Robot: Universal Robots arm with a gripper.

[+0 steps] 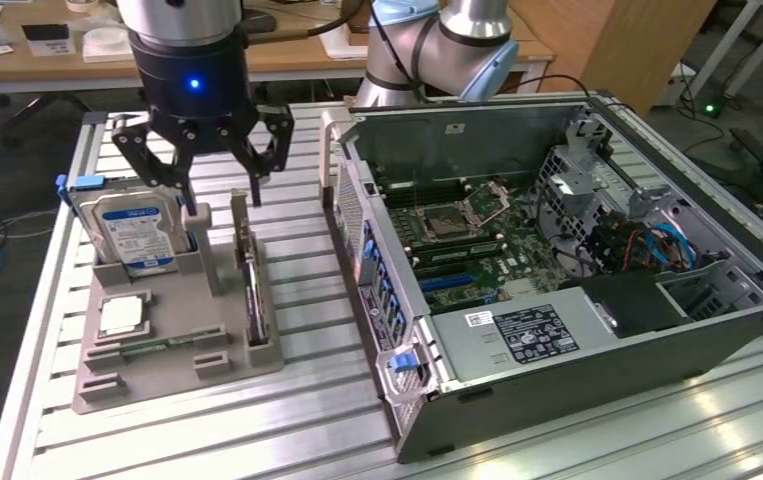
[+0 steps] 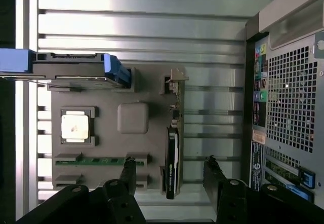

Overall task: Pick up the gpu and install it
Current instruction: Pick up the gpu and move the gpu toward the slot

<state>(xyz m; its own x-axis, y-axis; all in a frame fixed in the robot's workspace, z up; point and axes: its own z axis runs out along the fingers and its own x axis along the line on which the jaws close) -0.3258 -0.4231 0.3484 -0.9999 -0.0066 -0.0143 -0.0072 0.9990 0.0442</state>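
The gpu (image 1: pixel 252 290) stands on edge in a slot of the grey holder (image 1: pixel 168 370), with its silver bracket (image 1: pixel 240 215) at the far end. In the wrist view the gpu (image 2: pixel 172 148) appears as a thin dark card seen from above. My gripper (image 1: pixel 225 203) hangs open above the holder's far end, just over the bracket and apart from it. The wrist view has the gripper (image 2: pixel 170 167) with one finger on each side of the card, nothing held. The open computer case (image 1: pixel 555 250) lies to the exterior view's right, with its motherboard (image 1: pixel 468 245) exposed.
The holder (image 2: pixel 106 97) also carries a hard drive (image 1: pixel 134 235) with a blue-white label, a processor chip (image 1: pixel 121 315) and a green memory stick (image 1: pixel 154 345). The case's rear panel (image 2: pixel 288 97) stands close beside the holder. Everything rests on a slatted aluminium table (image 1: pixel 314 420).
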